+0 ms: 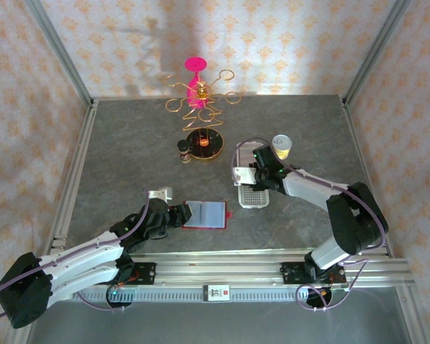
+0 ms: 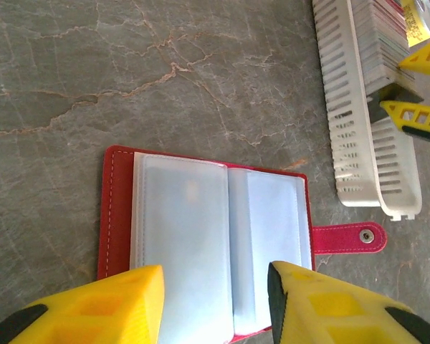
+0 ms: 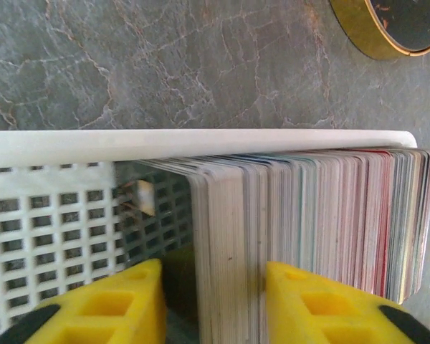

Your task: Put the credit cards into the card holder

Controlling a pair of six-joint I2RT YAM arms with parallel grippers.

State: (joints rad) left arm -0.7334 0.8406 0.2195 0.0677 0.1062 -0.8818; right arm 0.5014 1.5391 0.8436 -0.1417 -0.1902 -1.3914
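Fetching a card: right pincer (image 3: 213, 266) unclenched, stacked cards (image 3: 229, 215) between its fingers (image 3: 287, 301), next clench; left pincer (image 2: 215, 269) unclenched, wallet (image 2: 118, 215) beneath

The card holder (image 2: 201, 229) is red with white stitching and pale grey-clear pockets. The table (image 2: 129, 72) is grey with thin brownish veins. The tray (image 2: 358, 143) is white, with a grid of holes. The credit cards (image 3: 308, 222) show white, red and blue edges.

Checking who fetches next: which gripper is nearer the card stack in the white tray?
Right. The right gripper straddles part of the card stack; the left gripper is over the card holder.
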